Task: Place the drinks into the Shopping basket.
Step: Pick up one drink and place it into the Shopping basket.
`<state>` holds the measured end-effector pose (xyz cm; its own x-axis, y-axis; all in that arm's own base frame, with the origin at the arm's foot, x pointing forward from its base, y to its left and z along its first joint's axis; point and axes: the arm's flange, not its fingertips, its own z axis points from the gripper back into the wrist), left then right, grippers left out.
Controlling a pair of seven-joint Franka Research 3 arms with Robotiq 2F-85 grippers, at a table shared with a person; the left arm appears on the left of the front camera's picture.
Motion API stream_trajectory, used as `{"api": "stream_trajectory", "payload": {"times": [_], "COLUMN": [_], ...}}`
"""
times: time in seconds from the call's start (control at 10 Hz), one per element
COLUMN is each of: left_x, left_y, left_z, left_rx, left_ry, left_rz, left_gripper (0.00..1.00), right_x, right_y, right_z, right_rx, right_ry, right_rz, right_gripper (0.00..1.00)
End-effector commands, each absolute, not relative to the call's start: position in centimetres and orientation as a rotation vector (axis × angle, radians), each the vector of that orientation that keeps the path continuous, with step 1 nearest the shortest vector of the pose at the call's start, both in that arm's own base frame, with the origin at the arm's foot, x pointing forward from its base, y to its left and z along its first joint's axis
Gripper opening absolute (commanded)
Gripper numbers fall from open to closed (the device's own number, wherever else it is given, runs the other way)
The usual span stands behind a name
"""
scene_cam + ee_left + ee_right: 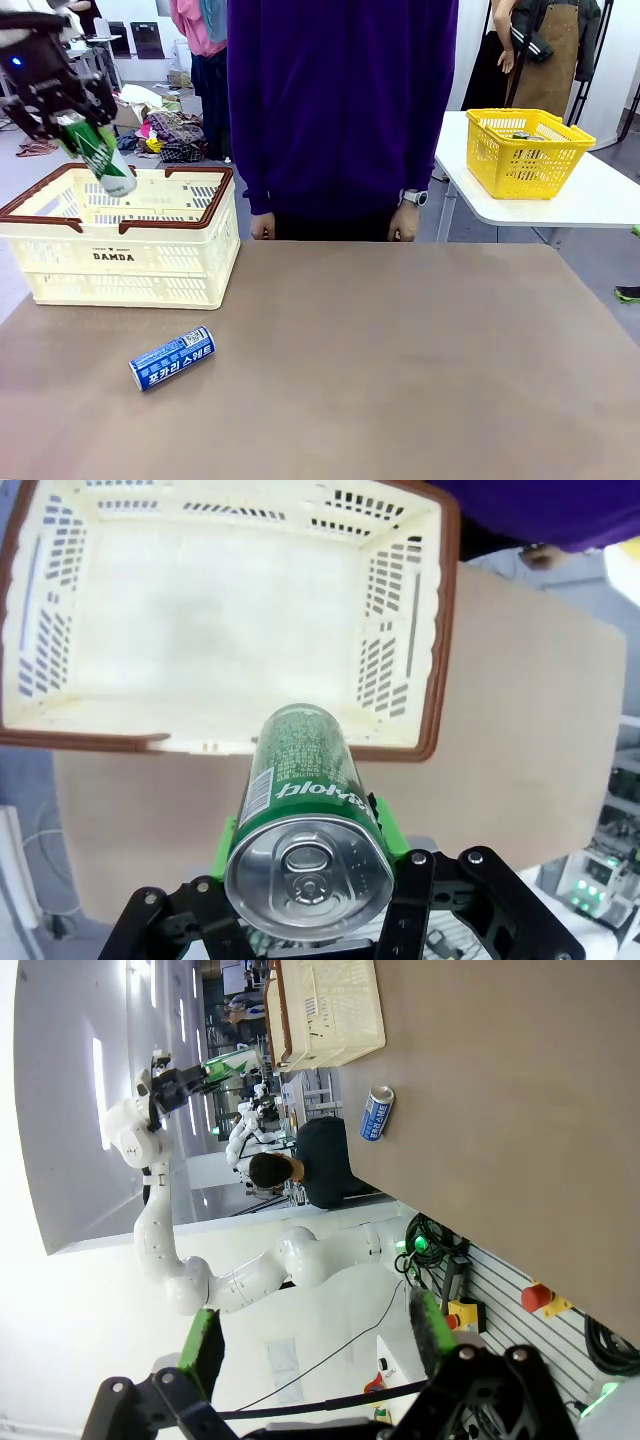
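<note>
Nearest you, a blue can lies on its side on the table, just in front of the basket and not touching it. Your right gripper has its jaws wide apart, well away from both the blue can and the basket. At the table's left, your left gripper hangs above the basket with its jaws clamped on a green can. The green can is tilted, silver top toward the wrist, its other end pointing down over the basket's rim. A person stands at the far edge. Farther right, a yellow basket sits on a white table.
</note>
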<state>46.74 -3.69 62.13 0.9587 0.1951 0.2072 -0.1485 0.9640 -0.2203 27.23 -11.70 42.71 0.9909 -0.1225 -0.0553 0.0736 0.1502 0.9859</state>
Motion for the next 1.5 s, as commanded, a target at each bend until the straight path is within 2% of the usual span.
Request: {"api": "stream_trajectory", "payload": {"times": [0.0, 0.4, 0.5, 0.6, 1.0, 1.4], "left_x": [45.2, 46.2, 48.8, 50.7, 55.0, 57.8], "left_y": [-3.1, -3.9, -4.3, -4.6, -6.4, -9.6], "left_z": [63.7, 62.8, 62.3, 61.8, 56.2, 50.6], "left_rx": [-0.206, -0.201, -0.095, -0.088, -0.129, -0.115], "left_ry": [-0.254, -0.236, -0.254, -0.269, -0.172, -0.152], "left_rz": [0.140, 0.161, 0.055, -0.044, -0.031, -0.059], "left_gripper": [0.00, 0.00, 0.00, 0.00, 0.00, 0.00], "right_x": [27.2, 27.2, 27.2, 27.2, 27.2, 27.2], "right_y": [-11.6, -11.6, -11.6, -11.6, -11.6, -11.6], "right_z": [43.1, 43.1, 43.1, 43.1, 43.1, 43.1], "right_rx": [1.428, 1.428, 1.428, 1.428, 1.428, 1.428], "right_ry": [-0.037, -0.037, -0.037, -0.037, -0.037, -0.037], "right_rz": [-0.153, -0.153, -0.153, -0.153, -0.153, -0.153], "right_gripper": [1.00, 1.00, 1.00, 1.00, 1.00, 1.00]}}
